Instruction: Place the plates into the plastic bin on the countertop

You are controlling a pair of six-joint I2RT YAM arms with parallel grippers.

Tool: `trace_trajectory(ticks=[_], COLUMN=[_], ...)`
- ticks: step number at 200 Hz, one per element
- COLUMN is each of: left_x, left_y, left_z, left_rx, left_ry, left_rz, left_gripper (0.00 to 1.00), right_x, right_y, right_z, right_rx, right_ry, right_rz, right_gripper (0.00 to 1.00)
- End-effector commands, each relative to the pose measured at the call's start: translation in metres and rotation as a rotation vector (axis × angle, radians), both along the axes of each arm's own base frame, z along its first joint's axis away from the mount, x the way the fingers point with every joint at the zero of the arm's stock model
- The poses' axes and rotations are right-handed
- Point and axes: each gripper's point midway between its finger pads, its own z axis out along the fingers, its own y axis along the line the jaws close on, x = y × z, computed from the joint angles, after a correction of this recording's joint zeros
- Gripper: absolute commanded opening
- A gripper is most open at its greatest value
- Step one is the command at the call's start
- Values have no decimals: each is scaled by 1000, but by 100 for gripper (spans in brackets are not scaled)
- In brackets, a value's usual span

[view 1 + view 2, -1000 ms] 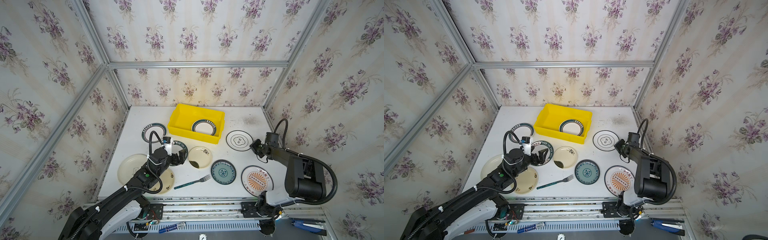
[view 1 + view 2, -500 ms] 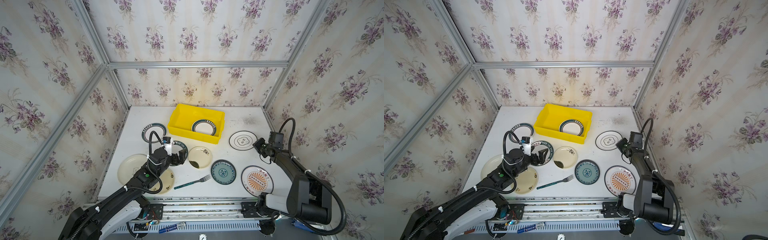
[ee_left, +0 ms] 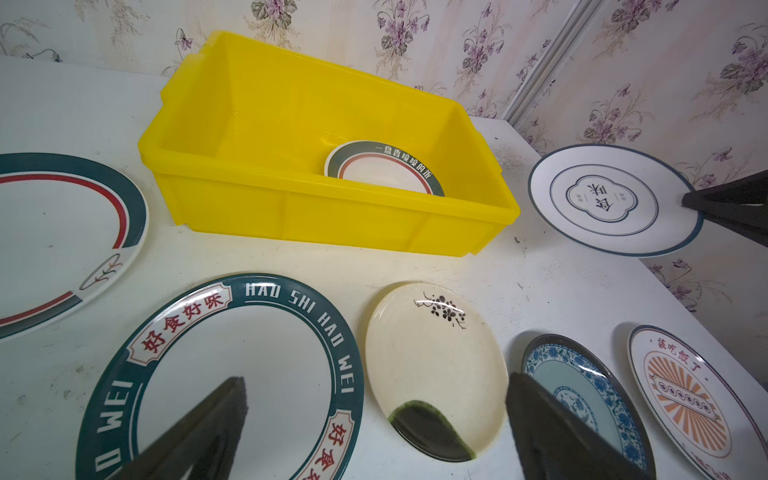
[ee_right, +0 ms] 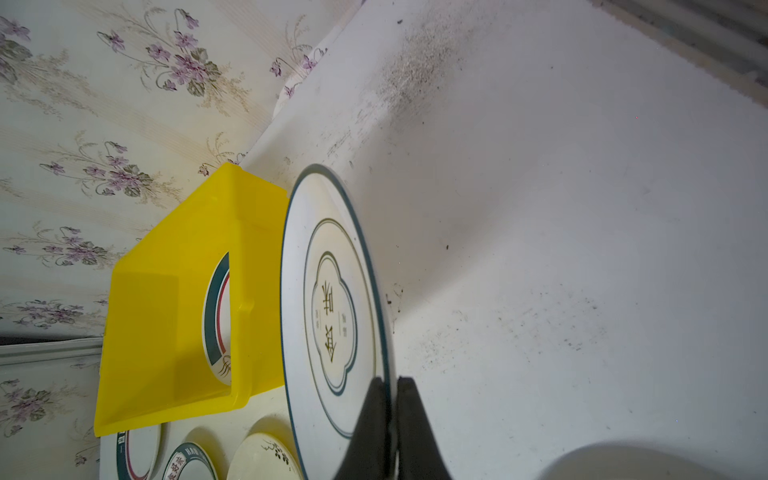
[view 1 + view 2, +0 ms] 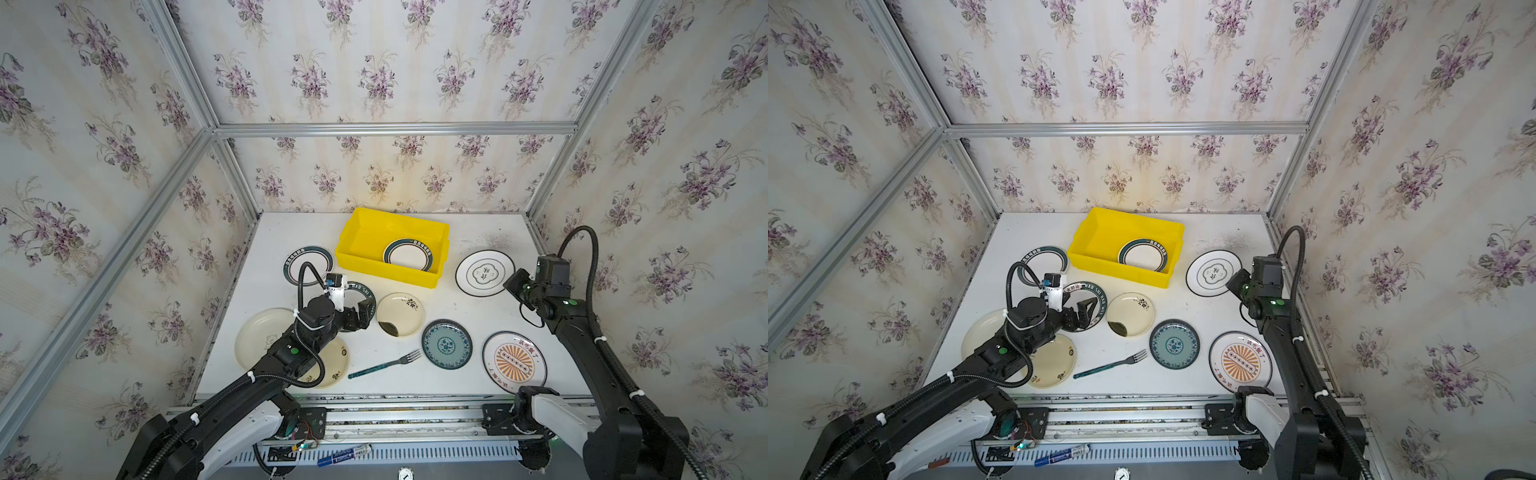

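Our left gripper (image 5: 360, 314) hangs wide open over a teal-rimmed plate (image 3: 232, 374), the yellow bin (image 5: 365, 249) holds one banded plate (image 5: 408, 258), and our right gripper (image 4: 390, 399) pinches a white plate (image 5: 482, 272) by its rim in mid-air, where so thin a hold may slip.

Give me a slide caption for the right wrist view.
Right gripper pinches the rim of a white plate beside the yellow bin.

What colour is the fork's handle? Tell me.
The fork handle is dark teal, clearest in a top view.
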Motion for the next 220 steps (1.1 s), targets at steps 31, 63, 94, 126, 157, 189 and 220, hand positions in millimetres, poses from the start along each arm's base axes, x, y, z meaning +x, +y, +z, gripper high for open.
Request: trace_trajectory(ticks=[31, 63, 94, 126, 157, 189, 220], left_x=[-10, -21, -25, -25, -24, -23, -22], left_y=[-27, -35, -33, -34, -33, -32, -30], left_z=[21, 36, 41, 42, 40, 37, 38], left_rx=[-92, -137, -147, -146, -146, -137, -135], left_ry=[-50, -120, -153, -159, -153, -147, -152], left_rz=[-157, -235, -245, -249, -241, -230, -220], left_gripper=[100, 100, 100, 100, 100, 100, 100], right_x=[0, 15, 40, 70, 98, 122, 146], right_y=[16, 46, 81, 113, 135, 152, 164], right_z=[55, 73, 80, 80, 78, 65, 55], right_rx=[-59, -40, -24, -25, -64, -123, -152], right_ry=[-120, -145, -162, -143, -137, -96, -80], right_rz=[31, 114, 207, 273, 298, 309, 304], right_gripper=[0, 0, 0, 0, 0, 0, 0])
